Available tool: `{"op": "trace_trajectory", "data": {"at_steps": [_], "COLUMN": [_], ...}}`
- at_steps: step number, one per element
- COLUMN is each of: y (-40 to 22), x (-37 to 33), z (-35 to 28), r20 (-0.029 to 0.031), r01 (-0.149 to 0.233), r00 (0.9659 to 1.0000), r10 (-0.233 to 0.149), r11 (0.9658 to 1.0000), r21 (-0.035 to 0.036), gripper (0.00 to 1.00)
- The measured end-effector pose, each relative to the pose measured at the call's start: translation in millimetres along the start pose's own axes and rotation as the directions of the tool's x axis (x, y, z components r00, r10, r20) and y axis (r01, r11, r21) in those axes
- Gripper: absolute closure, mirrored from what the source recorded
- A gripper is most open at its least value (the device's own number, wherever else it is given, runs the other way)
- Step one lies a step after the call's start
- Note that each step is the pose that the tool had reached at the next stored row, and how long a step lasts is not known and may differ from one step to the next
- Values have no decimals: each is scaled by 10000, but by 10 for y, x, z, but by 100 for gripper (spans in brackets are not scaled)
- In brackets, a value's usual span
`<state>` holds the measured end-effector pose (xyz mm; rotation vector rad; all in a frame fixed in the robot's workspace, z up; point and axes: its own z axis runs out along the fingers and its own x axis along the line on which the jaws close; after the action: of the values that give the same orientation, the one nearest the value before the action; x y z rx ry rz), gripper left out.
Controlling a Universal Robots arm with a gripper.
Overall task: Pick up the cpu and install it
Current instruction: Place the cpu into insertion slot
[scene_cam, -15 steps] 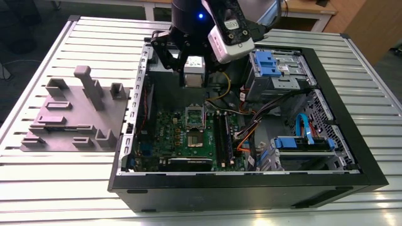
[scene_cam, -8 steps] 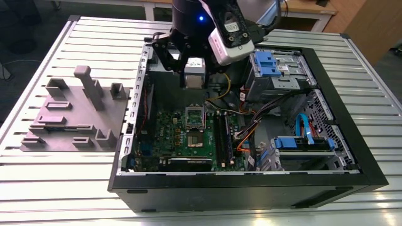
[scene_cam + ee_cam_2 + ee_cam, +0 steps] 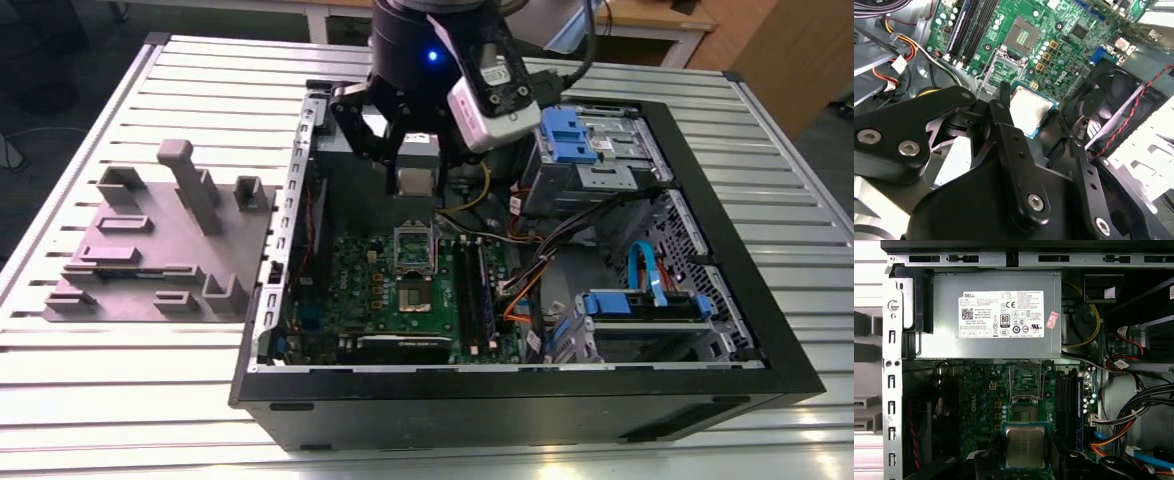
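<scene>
Aluminium slats, ribbed and silvery, make up the table point(image 3: 120, 400); we note them running side to side across it. Nearest in the exterior view is the black wall of an open computer case point(image 3: 534, 415), lying on its side on the table. To the exterior view's left of the case, well apart from the chip, sits a grey stepped plastic block point(image 3: 147, 250). Inside the case we see the green motherboard point(image 3: 360, 290), orange, black and blue cables point(image 3: 534, 270) and two blue drive brackets point(image 3: 627, 303). Beyond the table's far edge stands brown wooden furniture point(image 3: 781, 50).

Pincer point(image 3: 416, 170): clamped on the cpu point(image 3: 416, 183), with a black finger point(image 3: 1006, 130) on each of two opposite edges. The chip's silvery-grey top faces the wrist cameras. In both wrist views the cpu point(image 3: 1025, 446) point(image 3: 1030, 112) hangs clear of the board and touches nothing but the fingers. It is near the open socket point(image 3: 1025, 412), whose metal frame point(image 3: 1025, 382) stands raised. In the exterior view we place it above the board's far part, higher than the case wall.

Writing: the big grey box point(image 3: 984, 315) at the far end of the case carries a white label point(image 3: 1001, 314). The label has dense black print, a square code and a row of round marks. A small pink sticker point(image 3: 1052, 320) sits just beside the label.
</scene>
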<state>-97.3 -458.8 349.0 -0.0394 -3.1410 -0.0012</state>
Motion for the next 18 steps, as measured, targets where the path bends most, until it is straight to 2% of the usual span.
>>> {"op": "trace_trajectory", "data": {"at_steps": [8,16,18], "y": [0,0,1], "x": [-20,-25,-25], "z": [150,280,296], "r20": [0,-1,0], "r01": [0,0,0], "r00": [10000,10000,10000], "r10": [0,0,0], "r11": [10000,10000,10000], "r21": [0,0,0], "gripper": [53,53,53]}}
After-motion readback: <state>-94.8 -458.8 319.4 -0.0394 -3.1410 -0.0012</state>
